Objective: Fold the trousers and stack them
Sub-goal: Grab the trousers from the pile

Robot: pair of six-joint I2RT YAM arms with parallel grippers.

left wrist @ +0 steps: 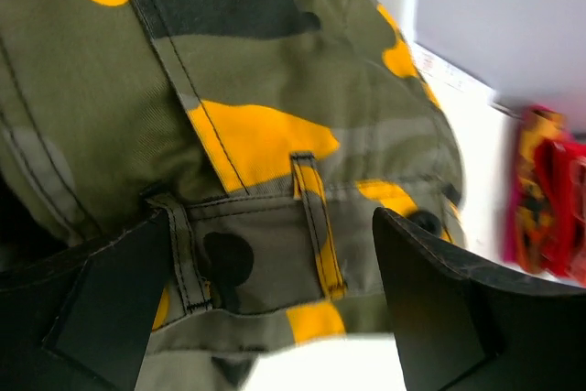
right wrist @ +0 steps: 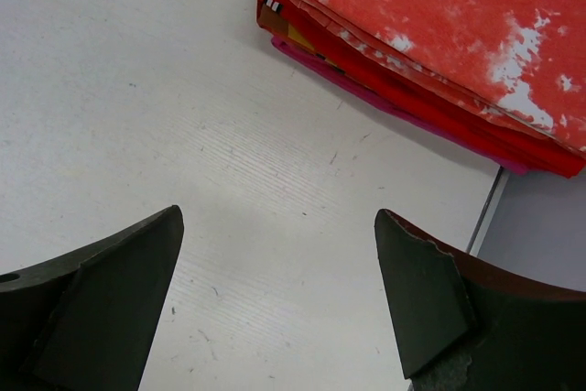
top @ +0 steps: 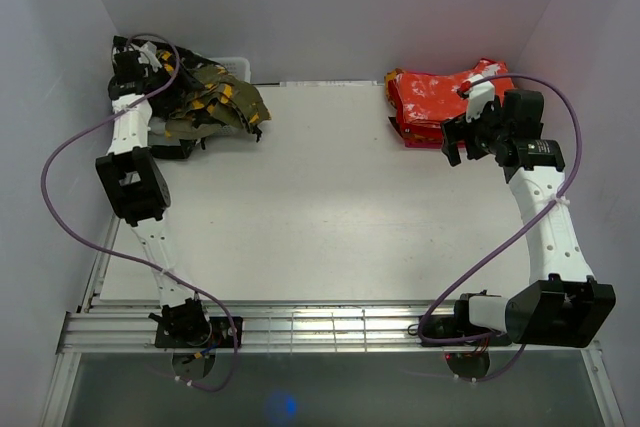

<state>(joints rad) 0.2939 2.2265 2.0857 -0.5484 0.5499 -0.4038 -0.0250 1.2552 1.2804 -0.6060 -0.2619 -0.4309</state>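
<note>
Crumpled olive trousers (top: 215, 97) with orange-yellow and black patches lie in a heap at the back left. My left gripper (top: 148, 55) is down at that heap and open. In the left wrist view its jaws (left wrist: 275, 290) stand wide on either side of the waistband and belt loops of the olive trousers (left wrist: 256, 89), not closed on the cloth. A folded stack of red and white trousers (top: 435, 97) lies at the back right. My right gripper (top: 458, 147) hovers open just in front of it, over bare table (right wrist: 275, 272), with the red stack (right wrist: 439, 34) beyond its fingertips.
A white basket (top: 236, 65) stands under the olive heap, against the back wall. Darker cloth lies under the olive trousers by the left wall. White walls close in the table (top: 320, 217) on three sides. The red stack (left wrist: 549, 199) shows far off in the left wrist view.
</note>
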